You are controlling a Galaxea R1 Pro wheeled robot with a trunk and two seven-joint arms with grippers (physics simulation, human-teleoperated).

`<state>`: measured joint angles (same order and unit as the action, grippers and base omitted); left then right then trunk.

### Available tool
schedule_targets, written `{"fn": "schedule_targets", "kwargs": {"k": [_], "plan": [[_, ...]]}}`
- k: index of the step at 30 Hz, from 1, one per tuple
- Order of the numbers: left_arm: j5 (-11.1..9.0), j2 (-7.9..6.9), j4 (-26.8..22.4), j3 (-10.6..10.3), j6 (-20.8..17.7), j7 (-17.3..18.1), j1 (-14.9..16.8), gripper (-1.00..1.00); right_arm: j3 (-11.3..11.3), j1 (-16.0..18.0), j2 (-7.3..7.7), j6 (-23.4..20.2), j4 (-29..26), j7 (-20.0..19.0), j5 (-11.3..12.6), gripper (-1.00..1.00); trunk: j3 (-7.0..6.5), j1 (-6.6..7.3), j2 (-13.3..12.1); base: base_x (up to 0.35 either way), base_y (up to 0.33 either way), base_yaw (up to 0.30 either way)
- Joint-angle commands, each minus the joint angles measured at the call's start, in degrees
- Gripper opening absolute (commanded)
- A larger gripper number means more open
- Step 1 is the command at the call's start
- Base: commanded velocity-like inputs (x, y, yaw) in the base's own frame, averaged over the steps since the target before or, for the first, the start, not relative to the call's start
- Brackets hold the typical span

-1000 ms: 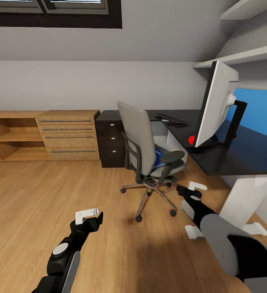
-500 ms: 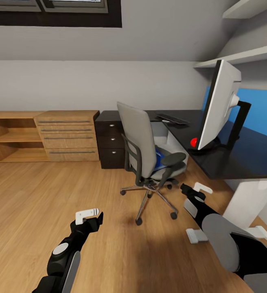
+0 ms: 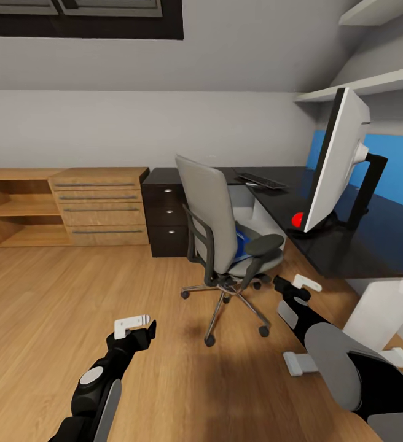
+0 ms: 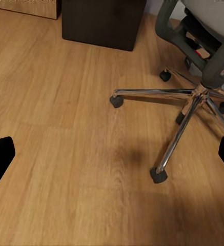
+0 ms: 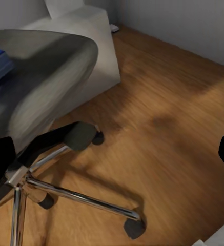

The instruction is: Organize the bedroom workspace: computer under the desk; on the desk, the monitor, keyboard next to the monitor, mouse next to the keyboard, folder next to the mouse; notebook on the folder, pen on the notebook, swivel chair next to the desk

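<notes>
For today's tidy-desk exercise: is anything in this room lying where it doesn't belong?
Yes. The blue folder lies on the swivel chair's seat instead of the desk. The keyboard also sits at the desk's far end, well apart from the monitor.

My head camera sits high, faces forward-down toward swivel chair (image 3: 226,236) and desk (image 3: 343,236) corner. My left wrist camera hangs low over floor (image 4: 65,128), aimed at chair base. Right wrist camera close beside seat. All three share chair.
</notes>
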<state>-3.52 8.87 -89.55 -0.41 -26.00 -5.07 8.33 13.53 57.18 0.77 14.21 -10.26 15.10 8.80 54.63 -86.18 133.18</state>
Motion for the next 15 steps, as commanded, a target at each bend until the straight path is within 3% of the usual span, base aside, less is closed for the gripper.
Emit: {"fn": "schedule_targets", "kwargs": {"k": [1, 12, 15], "plan": [[-0.4, 0.01, -0.1, -0.1, -0.2, -0.3, 0.0, 1.0, -0.3, 0.0, 0.02, 0.9, 0.1, 0.0, 0.6, 1.0, 0.05, 0.01, 0.0, 0.021, -0.002, 0.0], [-0.4, 0.09, -0.2, -1.7, -0.3, -0.3, 0.0, 1.0, -0.3, 0.0, -0.07, 4.6, 0.1, 0.0, 0.5, 1.0, 1.85, -2.19, 4.0, 0.004, 0.0, 0.0], [-0.4, 0.09, -0.2, -1.8, -0.3, -0.3, 0.0, 1.0, -0.3, -0.1, -0.26, 7.2, 0.1, 0.0, -1.2, 1.0, 2.21, -2.63, 4.8, 0.0, 0.0, 0.0]]}}
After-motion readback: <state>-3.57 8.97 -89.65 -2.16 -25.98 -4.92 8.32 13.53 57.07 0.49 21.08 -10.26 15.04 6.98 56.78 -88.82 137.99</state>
